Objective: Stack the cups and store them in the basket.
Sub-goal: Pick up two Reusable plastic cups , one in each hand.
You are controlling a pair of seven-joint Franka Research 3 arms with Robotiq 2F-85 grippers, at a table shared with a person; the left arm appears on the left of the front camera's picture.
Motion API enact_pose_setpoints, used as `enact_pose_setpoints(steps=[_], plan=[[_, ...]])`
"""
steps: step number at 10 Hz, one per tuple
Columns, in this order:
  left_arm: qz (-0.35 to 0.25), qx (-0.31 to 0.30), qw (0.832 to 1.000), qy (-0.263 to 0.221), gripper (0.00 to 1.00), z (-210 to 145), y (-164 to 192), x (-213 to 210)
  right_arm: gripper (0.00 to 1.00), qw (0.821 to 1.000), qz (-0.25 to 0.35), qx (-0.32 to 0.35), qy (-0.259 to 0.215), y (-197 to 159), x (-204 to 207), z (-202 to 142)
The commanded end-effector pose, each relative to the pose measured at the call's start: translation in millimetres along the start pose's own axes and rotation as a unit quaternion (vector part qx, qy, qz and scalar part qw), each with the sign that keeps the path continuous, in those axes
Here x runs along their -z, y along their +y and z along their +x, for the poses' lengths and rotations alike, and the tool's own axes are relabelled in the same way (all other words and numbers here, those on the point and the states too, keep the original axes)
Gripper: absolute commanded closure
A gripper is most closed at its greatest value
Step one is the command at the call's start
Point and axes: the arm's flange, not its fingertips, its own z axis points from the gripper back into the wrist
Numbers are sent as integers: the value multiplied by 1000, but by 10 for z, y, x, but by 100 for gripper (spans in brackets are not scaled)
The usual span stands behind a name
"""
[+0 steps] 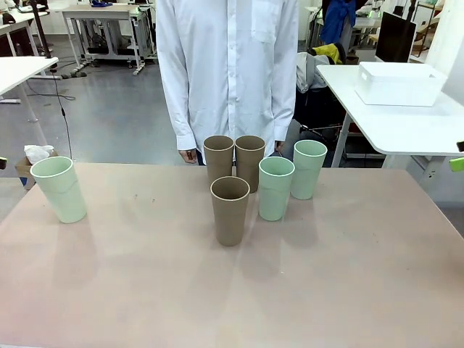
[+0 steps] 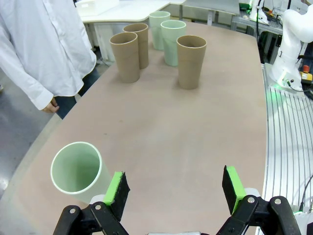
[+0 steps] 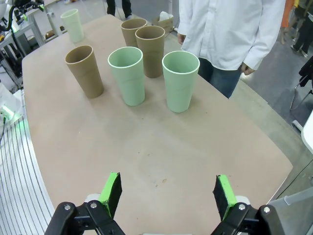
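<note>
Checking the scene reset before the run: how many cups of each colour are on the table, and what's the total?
Tan-brown cups: 3
Mint green cups: 3
Total: 6

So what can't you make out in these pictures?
Basket, front view: its own wall hides the inside.
Person, front view: top edge cuts off everything above the chest.
Lone green cup, left wrist view: the left gripper hides its base.
</note>
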Motion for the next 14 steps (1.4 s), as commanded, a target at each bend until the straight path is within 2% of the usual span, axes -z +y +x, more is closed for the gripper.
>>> enact_pose_setpoints(steps=[1, 12, 13, 14], plan=[[1, 10, 1000, -13, 0, 3, 23, -3, 0, 1000, 3, -9, -14, -33, 5, -3], [1, 10, 1000, -13, 0, 3, 23, -3, 0, 1000, 3, -9, -14, -33, 5, -3], [0, 0, 1000, 0, 0, 1, 0, -1, 0, 1000, 0, -1, 1, -2, 6, -2], [-18, 2, 1000, 3, 0, 48, 241, 3, 0, 1000, 20, -7, -10, -154, 232, 240]])
